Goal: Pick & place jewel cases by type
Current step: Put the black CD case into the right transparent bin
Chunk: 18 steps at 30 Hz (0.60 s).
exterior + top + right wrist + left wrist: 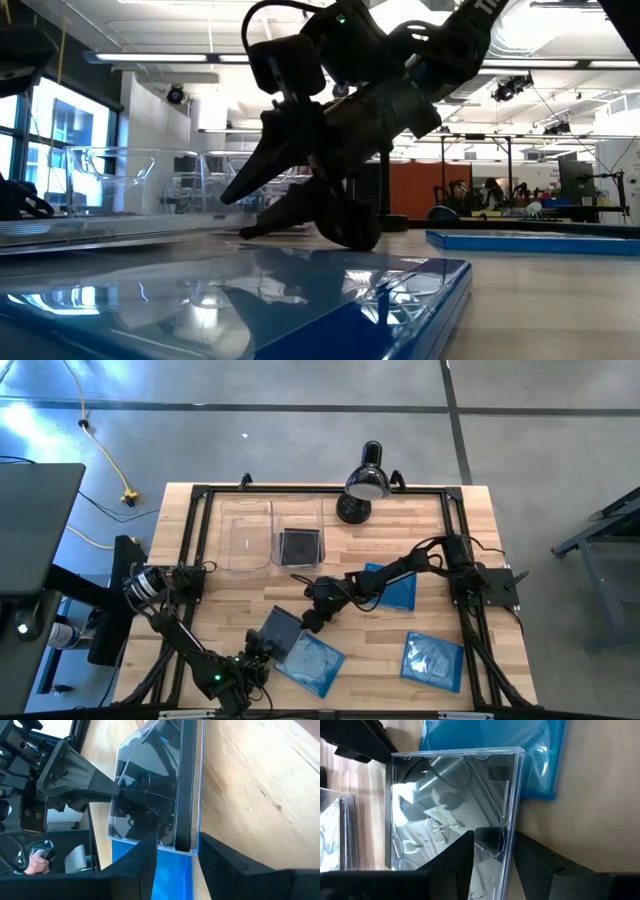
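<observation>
A dark grey jewel case with a clear cover (280, 628) is at the table's near middle, between both grippers. My left gripper (262, 647) is shut on its near-left side and my right gripper (311, 622) on its right side. It overlaps the far-left corner of a blue jewel case (311, 664) that lies flat on the table. Two more blue cases (433, 660) (393, 588) lie flat to the right. Another dark case (298, 546) lies in the right of two clear bins (300, 510). My left gripper pinches the dark case's edge (492, 837) between its two fingers (462, 857), one on the clear cover and one on the back. They slant down from the table's near left. The case is tilted over the blue case (540, 765); whether it hangs clear cannot be told. My right gripper has the case's dark spine edge (184, 837) between its two fingers (212, 857), opposite my left gripper's fingers (80, 780). The fingers slant down from the table's right. The case shows nearly edge-on and tilted, with the blue case (150, 870) under it.
The left clear bin (247, 535) stands beside the right one at the far left. A black desk lamp (365, 482) stands at the far edge. A black frame (195, 540) runs round the tabletop. Bare wood lies between the blue cases.
</observation>
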Available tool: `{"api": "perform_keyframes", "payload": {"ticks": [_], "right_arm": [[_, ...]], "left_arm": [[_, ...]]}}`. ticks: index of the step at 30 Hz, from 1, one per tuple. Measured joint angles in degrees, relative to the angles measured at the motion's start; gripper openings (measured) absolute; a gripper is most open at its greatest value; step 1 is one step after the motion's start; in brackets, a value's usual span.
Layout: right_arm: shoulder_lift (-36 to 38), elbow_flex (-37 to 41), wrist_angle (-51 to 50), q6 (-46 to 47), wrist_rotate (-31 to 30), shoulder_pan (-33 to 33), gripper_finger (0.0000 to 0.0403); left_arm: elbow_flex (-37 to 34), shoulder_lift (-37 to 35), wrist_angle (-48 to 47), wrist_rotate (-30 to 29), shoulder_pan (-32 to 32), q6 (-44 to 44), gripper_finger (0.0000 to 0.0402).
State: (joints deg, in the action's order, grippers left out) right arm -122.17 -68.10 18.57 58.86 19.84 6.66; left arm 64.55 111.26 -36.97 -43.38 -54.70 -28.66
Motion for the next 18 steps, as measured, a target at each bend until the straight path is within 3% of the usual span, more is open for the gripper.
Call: {"api": "perform_keyframes", "payload": {"ticks": [18], "right_arm": [[-0.09, 0.0, 2.44, -2.57, 0.04, -0.07, 0.0066]], "left_arm": [[0.0, -0.07, -0.44, -0.06, -0.02, 0.26, 0.0129]]}}
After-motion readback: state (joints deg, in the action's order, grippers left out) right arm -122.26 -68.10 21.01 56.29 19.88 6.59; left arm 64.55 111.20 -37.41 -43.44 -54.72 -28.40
